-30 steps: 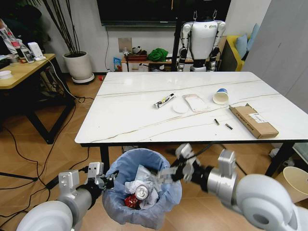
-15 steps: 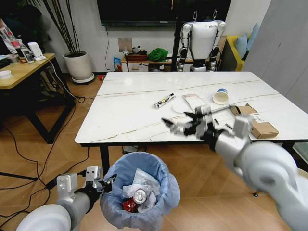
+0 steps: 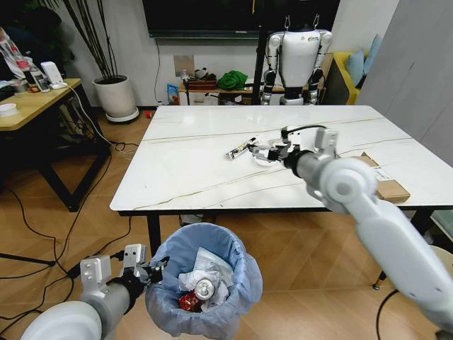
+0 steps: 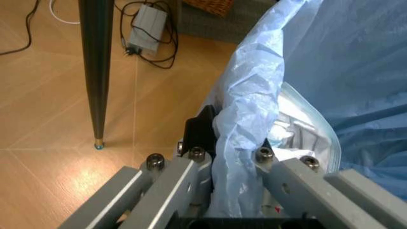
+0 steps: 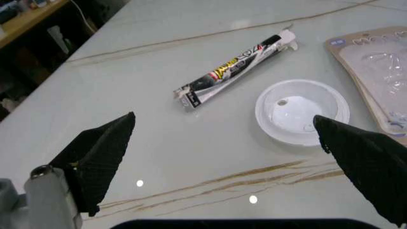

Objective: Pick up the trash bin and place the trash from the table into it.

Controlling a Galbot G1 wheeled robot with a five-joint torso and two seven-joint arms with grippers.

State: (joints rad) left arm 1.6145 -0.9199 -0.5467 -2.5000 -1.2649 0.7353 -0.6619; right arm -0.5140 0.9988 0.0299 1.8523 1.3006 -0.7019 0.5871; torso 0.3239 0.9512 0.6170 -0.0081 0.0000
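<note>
Head view: the table [image 3: 184, 166], white with thin dark veins, spans the middle of the room. The bin [image 3: 203, 283], lined with a crinkly blue bag, sits low off the table's near-left corner, below its near edge. Inside it lie crumpled white paper [image 3: 195, 278], a silver can end [image 3: 206, 287] and something red [image 3: 187, 302].

The right arm reaches over the tabletop's middle, and the right gripper [image 3: 263, 151] hangs there with its fingers spread apart, holding nothing. In the right wrist view, the two dark fingertips [image 5: 102, 155] stand wide on either side of the tube and the lid.

The brown box [image 3: 386, 185] lies near the tabletop's right edge, partly hidden behind the right arm. The left gripper [image 3: 145, 269] is at the bin's left rim, and the left wrist view shows its fingers [image 4: 190, 174] clamped on the rim, with the blue bag [image 4: 251, 124] bunched between them.

The flat pale wrapper [image 5: 375, 74] lies on the tabletop just beside the lid, on the side toward the right edge. The round white lid [image 5: 300, 110] rests flat near the tabletop's middle. The small black-and-white tube [image 3: 239, 149] lies at a slant just beside the lid, toward the left edge and apart from it.
</note>
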